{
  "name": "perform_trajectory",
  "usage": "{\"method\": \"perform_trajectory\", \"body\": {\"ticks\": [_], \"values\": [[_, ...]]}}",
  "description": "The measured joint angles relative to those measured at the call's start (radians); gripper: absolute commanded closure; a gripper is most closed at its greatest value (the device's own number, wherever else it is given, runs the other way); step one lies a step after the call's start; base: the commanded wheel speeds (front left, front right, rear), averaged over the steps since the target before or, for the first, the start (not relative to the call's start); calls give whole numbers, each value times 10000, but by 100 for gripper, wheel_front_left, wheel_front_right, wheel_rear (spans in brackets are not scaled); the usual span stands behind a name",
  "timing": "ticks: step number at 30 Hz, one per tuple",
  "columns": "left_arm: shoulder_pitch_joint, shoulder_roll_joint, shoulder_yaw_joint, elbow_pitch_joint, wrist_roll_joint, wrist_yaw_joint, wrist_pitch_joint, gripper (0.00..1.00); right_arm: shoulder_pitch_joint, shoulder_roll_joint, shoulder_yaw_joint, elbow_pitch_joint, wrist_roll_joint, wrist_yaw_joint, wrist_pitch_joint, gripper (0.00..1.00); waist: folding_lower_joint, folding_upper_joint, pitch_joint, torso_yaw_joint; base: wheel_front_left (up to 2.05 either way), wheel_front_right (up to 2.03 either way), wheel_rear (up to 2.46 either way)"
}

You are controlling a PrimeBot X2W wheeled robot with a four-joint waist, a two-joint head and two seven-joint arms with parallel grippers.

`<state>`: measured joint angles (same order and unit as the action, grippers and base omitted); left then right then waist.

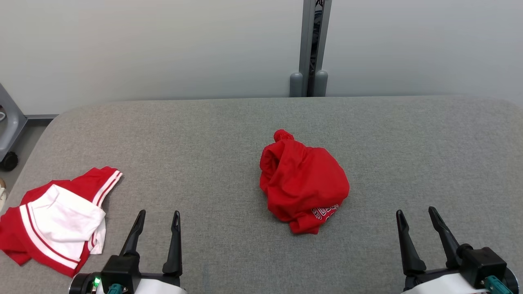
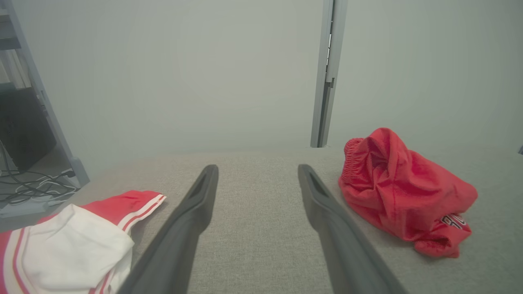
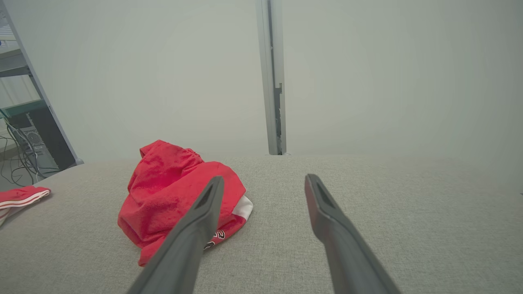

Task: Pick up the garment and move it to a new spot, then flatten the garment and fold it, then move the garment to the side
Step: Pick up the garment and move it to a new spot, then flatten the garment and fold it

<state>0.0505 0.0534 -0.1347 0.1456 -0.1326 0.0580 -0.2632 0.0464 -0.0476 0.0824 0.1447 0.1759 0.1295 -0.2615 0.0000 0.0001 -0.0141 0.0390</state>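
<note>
A crumpled pair of red shorts lies on the grey fabric-covered table, ahead of and between the robot's two grippers, touching neither. The left gripper and right gripper both hover with fingers spread apart and empty. A red-and-white garment lies just left of the left gripper.

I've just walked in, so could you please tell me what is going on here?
Nothing is being handled yet. A crumpled red garment lies bunched in the middle of the grey table. The left gripper and right gripper are both open at the near edge, touching nothing. A red-and-white garment lies at the robot's left.
</note>
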Motion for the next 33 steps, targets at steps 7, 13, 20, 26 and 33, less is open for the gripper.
{"method": "perform_trajectory", "body": {"ticks": [7, 13, 20, 26, 33], "values": [[5, -31, 23, 90, 82, -102, 0, 0, -15, -2, 2, 2, -12, 0, 0, 0, 0, 0, -31, -64, 0, 0, 0], [-4, -36, 25, 190, 113, -132, 0, 0, -15, -4, -33, 2, -10, 0, 0, 0, 0, 0, -47, -82, 0, 0, 0], [-811, -42, -169, 324, 360, -385, 0, 0, -137, -6, 44, -13, -8, 0, 0, 0, 0, 0, 130, -112, 0, 0, 0], [-2452, -44, -412, 675, 500, -754, -2, 0, -477, -36, 357, -236, 146, 2, 0, 0, 0, 0, 522, -433, 0, 0, 0], [-4478, -46, -1049, 2086, 502, -1129, 130, 0, -970, -56, 453, -426, 161, 2, 0, 0, 0, 0, 1375, -943, 0, 0, 0]]}}
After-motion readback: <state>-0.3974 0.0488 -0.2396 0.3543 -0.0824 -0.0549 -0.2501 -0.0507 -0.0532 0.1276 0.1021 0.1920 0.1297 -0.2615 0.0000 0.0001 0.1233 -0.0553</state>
